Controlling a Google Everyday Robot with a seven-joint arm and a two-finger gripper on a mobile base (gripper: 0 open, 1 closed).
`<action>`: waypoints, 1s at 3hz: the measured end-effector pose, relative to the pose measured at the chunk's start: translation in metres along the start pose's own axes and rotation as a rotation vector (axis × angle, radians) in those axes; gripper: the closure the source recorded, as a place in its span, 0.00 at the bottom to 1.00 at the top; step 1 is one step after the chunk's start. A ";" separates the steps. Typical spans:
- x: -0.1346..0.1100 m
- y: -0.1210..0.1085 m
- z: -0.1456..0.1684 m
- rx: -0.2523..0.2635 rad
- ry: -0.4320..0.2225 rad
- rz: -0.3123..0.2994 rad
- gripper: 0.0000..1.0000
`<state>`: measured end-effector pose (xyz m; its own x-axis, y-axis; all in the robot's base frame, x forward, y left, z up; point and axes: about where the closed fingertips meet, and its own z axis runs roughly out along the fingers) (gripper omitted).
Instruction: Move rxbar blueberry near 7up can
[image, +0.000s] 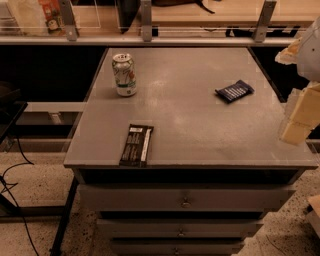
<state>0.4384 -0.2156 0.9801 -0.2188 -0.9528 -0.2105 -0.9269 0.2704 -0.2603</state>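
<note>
The rxbar blueberry (234, 91), a small flat navy wrapper with white print, lies on the right side of the grey table top (190, 115), towards the back. The 7up can (124, 74) stands upright at the back left of the table, well apart from the bar. My gripper (299, 120) is at the right edge of the view, over the table's right edge, to the right of the bar and nearer the front. It holds nothing that I can see.
A longer black-brown bar with a white stripe (137, 145) lies near the table's front edge, left of centre. Drawers (185, 200) sit under the top. A railing and shelf (150, 35) run behind the table. Cables (10, 185) lie on the floor at left.
</note>
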 end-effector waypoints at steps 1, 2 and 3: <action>0.000 0.000 0.000 0.000 0.000 0.000 0.00; -0.004 -0.012 0.010 0.000 0.025 -0.049 0.00; -0.005 -0.040 0.028 0.005 0.049 -0.126 0.00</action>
<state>0.4853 -0.2177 0.9652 -0.1159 -0.9847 -0.1298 -0.9464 0.1491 -0.2864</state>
